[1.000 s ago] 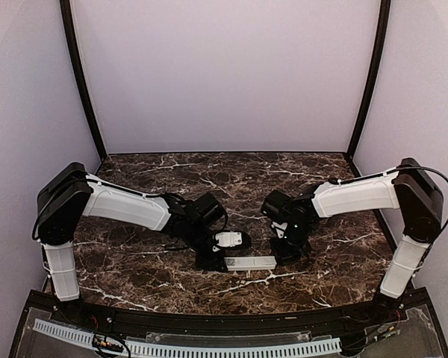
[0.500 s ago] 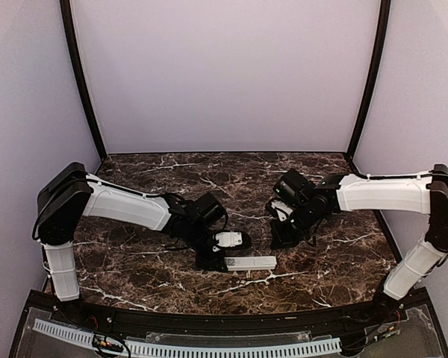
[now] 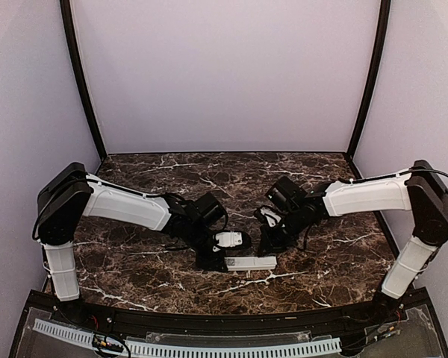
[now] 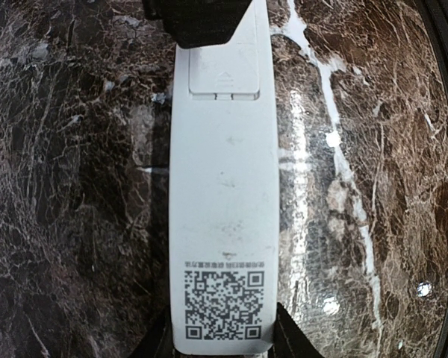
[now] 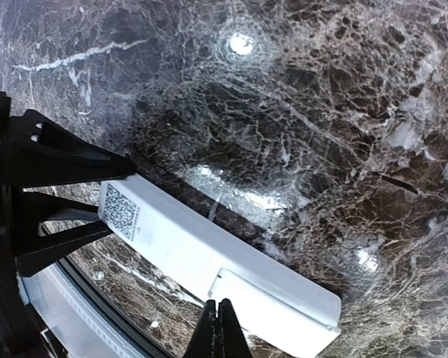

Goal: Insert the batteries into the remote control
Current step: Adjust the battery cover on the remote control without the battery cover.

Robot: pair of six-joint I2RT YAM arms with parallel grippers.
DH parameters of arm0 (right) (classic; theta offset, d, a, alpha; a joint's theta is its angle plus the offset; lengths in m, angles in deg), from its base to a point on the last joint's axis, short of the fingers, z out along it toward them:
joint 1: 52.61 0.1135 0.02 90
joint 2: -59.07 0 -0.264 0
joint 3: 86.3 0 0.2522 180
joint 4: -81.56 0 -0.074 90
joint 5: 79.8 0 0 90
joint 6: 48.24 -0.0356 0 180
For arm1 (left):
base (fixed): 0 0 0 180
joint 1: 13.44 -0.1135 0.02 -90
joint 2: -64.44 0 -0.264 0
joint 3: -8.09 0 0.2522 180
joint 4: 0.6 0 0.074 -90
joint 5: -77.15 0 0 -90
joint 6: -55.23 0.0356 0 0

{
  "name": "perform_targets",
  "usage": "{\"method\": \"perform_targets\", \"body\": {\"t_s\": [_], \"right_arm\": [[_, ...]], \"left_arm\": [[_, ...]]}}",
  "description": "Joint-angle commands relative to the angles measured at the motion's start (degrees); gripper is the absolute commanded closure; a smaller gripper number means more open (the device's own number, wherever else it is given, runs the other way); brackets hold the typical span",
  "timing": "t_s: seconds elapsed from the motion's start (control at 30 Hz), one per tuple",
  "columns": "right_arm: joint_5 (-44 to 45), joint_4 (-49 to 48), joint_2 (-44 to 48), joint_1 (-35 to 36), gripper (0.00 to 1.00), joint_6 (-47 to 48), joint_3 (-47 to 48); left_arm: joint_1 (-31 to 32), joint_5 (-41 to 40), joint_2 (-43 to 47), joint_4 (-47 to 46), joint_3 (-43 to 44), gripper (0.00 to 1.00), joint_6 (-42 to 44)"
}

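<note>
Lying back-up on surface (image 4: 373, 186), remote control (image 4: 222, 209) is clamped at coded end by fingers of left gripper (image 4: 222, 349). Fingers of right gripper (image 5: 218, 328) are pressed together, tips over cover (image 4: 224, 71). Cover appears not fully seated; batteries are not seen, so loading is judged either finished or unstarted.

A QR code (image 4: 222, 304) is printed on the remote control (image 4: 222, 201) towards 6 o'clock; the small print (image 4: 222, 264) above it is illegible; a triangle (image 4: 225, 75) is embossed towards 12 o'clock.
</note>
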Motion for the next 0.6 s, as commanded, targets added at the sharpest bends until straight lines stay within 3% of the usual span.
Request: {"method": "perform_targets", "body": {"t_s": [0.0, 0.27, 0.57], "right_arm": [[-0.58, -1.95, -2.52, 0.17, 1.00, 0.02, -2.89], [0.63, -1.84, -4.66, 0.15, 1.00, -0.46, -4.98], [-1.70, 0.83, 0.79, 0.11, 1.00, 0.10, 0.15]], "left_arm": [[0.66, -0.21, -1.82, 3.40, -0.13, 0.65, 0.70], [0.74, -0.32, -1.83, 3.44, -0.13, 0.65, 0.70], [0.70, -0.40, -1.90, 3.50, -0.21, 0.65, 0.87]]}}
